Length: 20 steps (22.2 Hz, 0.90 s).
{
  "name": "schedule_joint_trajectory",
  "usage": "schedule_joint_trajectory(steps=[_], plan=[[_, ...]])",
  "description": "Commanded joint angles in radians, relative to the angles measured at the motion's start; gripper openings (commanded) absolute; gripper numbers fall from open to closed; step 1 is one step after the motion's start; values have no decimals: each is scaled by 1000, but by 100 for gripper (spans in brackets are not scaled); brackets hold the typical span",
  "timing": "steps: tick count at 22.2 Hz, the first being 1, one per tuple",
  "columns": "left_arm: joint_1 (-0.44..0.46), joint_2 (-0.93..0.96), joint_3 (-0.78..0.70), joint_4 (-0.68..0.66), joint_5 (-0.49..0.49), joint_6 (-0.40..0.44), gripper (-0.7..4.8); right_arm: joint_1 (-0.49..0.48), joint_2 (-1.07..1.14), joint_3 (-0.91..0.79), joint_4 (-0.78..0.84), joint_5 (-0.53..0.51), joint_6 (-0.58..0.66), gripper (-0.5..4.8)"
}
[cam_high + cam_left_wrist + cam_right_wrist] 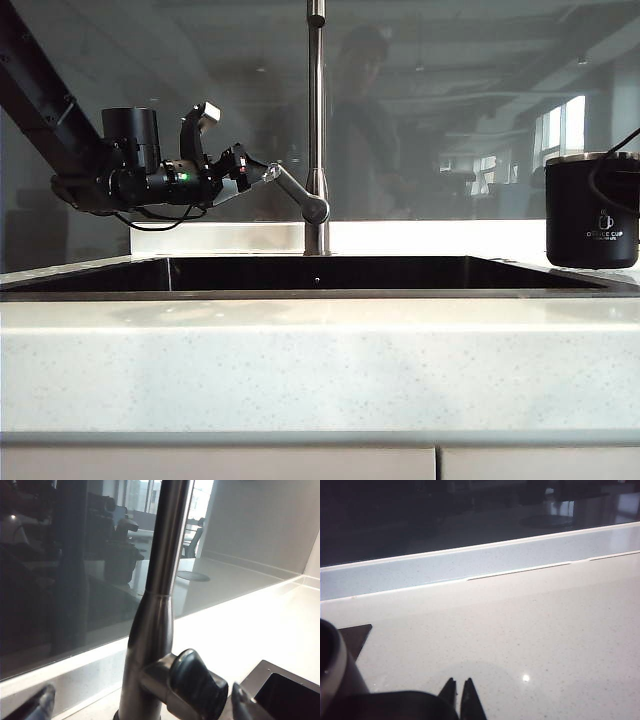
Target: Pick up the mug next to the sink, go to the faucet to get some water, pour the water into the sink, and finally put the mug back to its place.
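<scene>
Left tool (pixel 140 702) open astride faucet lever (pixel 197 685); right tool (pixel 459 692) closed beside mug (pixel 332 670).

Backlit in the exterior view: bright strip of bench (pixel 420 238) behind the sink (pixel 320 274), whose interior reads near black. Left hand (pixel 262 172) and mug (pixel 592 210) reduced almost to silhouettes. Dark glass wall (pixel 450 110) crowded with dim reflections of windows and ceiling. Sharp overall, mildly grainy. Left wrist view: faucet (pixel 159 590) soft with a vertical sheen, fingertips (pixel 42 702) blurred, bench washed out at one side. Right wrist view: small specular glint and faint round shadow on the bench (pixel 520 625) near the right hand (pixel 460 692), the mug's rim (pixel 335 665) out of focus.
</scene>
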State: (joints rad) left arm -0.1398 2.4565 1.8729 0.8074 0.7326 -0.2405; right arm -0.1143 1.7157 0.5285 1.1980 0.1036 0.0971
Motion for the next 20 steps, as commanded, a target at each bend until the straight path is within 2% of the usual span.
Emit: schedule_joint_trajectory(steps=[1,6,9,20], plan=[[1,-6,3,8,1,1,479,-1,-6,6,40,-2,8,0],[1,-6,3,8,1,1,479,-1,-6,6,35,-2,8,1],[1,-6,3,8,1,1,479,-1,-6,6,11,-2,7,33],[1,-6,3,8,1,1,479,-1,-6,6,3,-21,7,59]])
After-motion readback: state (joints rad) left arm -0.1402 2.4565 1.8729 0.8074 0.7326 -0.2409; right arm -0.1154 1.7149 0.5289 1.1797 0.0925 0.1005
